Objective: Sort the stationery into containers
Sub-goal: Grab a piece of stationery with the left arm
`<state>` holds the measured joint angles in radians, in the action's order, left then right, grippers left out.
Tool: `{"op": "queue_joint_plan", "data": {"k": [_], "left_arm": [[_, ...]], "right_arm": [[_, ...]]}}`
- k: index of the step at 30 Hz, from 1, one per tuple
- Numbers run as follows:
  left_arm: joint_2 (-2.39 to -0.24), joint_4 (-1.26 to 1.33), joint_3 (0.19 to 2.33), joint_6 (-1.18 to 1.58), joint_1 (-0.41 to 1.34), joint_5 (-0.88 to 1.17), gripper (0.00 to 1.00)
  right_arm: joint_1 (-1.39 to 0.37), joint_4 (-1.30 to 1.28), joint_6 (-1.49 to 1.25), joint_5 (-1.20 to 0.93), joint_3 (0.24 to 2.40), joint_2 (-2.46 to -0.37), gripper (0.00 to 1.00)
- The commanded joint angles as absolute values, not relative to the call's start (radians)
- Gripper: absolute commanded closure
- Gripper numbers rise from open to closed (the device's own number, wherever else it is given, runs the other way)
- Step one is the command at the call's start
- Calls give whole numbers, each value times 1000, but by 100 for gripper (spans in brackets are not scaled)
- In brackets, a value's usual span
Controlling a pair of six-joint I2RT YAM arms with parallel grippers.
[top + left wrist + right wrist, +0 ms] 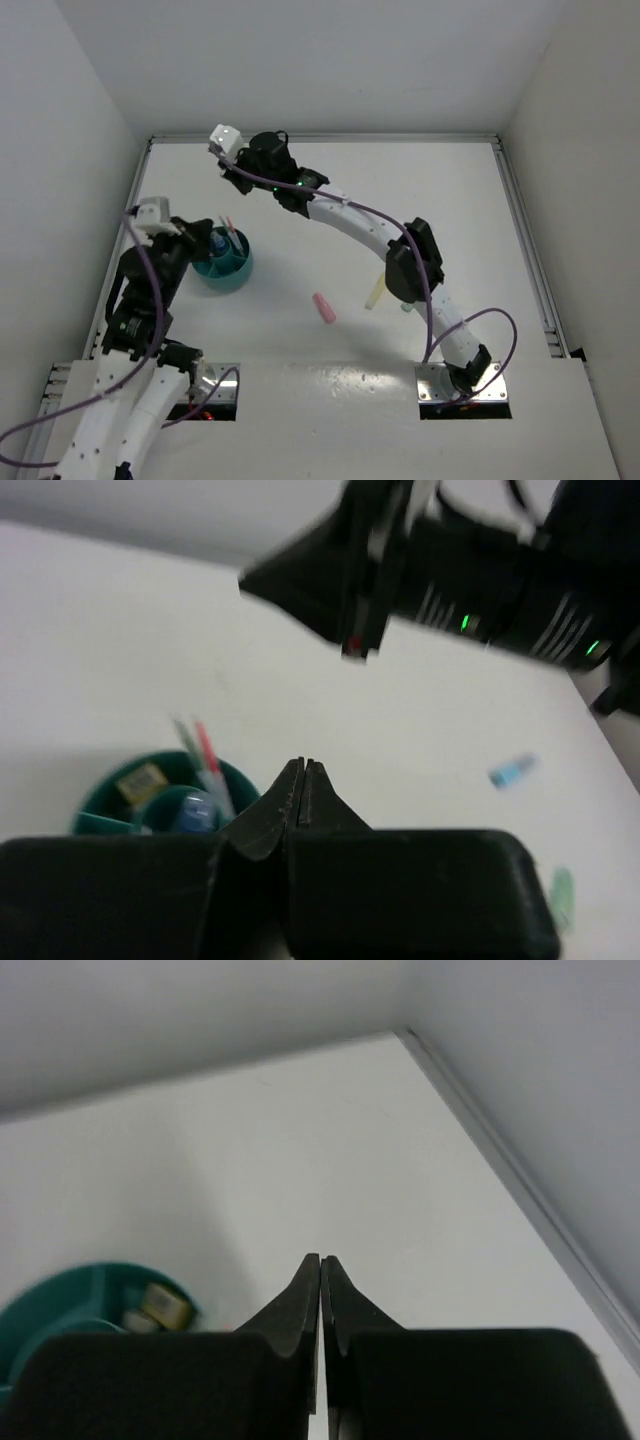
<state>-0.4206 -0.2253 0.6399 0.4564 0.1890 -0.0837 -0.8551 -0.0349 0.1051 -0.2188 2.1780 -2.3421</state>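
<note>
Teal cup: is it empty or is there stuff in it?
Not empty. The teal cup holds thin pens, a blue-capped tube and a small yellowish block.

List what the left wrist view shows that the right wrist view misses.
Left wrist only: the right arm overhead, pens standing in the cup, a blue marker and a green marker on the table. Right wrist only: the table's edge rail against the wall. Both: the cup with a yellow eraser inside, plus the shut left fingers or right fingers.
</note>
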Motion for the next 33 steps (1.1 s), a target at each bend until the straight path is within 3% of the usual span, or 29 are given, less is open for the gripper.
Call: {"op": "queue_joint_plan", "data": {"k": [1, 3, 4, 5, 6, 7, 8, 9, 10, 13, 15, 16, 17, 18, 19, 25, 28, 29, 30, 33], "left_arm": [[-619, -267, 721, 523, 230, 242, 100], [-725, -305, 738, 628, 271, 264, 100], [-742, -314, 738, 668, 290, 232, 96], [-755, -314, 738, 707, 339, 209, 84], [-771, -314, 724, 766, 368, 192, 74], [-784, -314, 709, 794, 400, 139, 65], [-798, -314, 700, 822, 469, 111, 49], [-814, -314, 690, 869, 506, 88, 44], [-860, -314, 678, 896, 544, 62, 39], [-963, -295, 678, 983, 701, -26, 37], [-1080, -308, 730, 1029, 806, -119, 35], [-1116, -358, 774, 1110, 836, -165, 35], [-1149, -382, 793, 1142, 863, -207, 32], [-1204, -403, 810, 1188, 918, -295, 15], [-1232, -454, 825, 1269, 942, -340, 14], [-1425, -494, 934, 1356, 989, -400, 14], [-1546, -503, 998, 1365, 989, -413, 20], [-1598, -512, 1011, 1365, 989, -413, 23], [-1617, -512, 1023, 1365, 989, -413, 23], [-1676, -512, 1032, 1374, 989, -391, 28]], "right_arm": [[-801, -231, 207, 221, 2113, -2151, 100], [-769, -311, 268, 221, 1965, -2071, 68], [-734, -339, 326, 221, 1918, -2036, 57], [-714, -392, 343, 221, 1878, -1973, 44], [-691, -408, 344, 239, 1808, -1948, 38], [-639, -423, 344, 261, 1777, -1930, 41], [-609, -454, 344, 302, 1734, -1904, 54], [-577, -478, 331, 302, 1718, -1904, 96], [-545, -506, 315, 313, 1703, -1890, 100], [-442, -575, 223, 230, 1603, -1832, 100], [-431, -560, 169, 158, 1466, -1783, 80], [-431, -543, 143, 125, 1421, -1737, 55], [-420, -528, 118, 103, 1343, -1714, 42], [-420, -511, 79, 89, 1307, -1692, 32], [-420, -476, 60, 69, 1275, -1671, 23], [-376, -351, 11, 58, 1091, -1523, 26], [-330, -312, -11, 69, 1032, -1474, 41], [-310, -302, -11, 84, 1020, -1464, 54], [-301, -302, -11, 84, 1020, -1453, 60], [-279, -293, -29, 69, 1020, -1424, 65]]}}
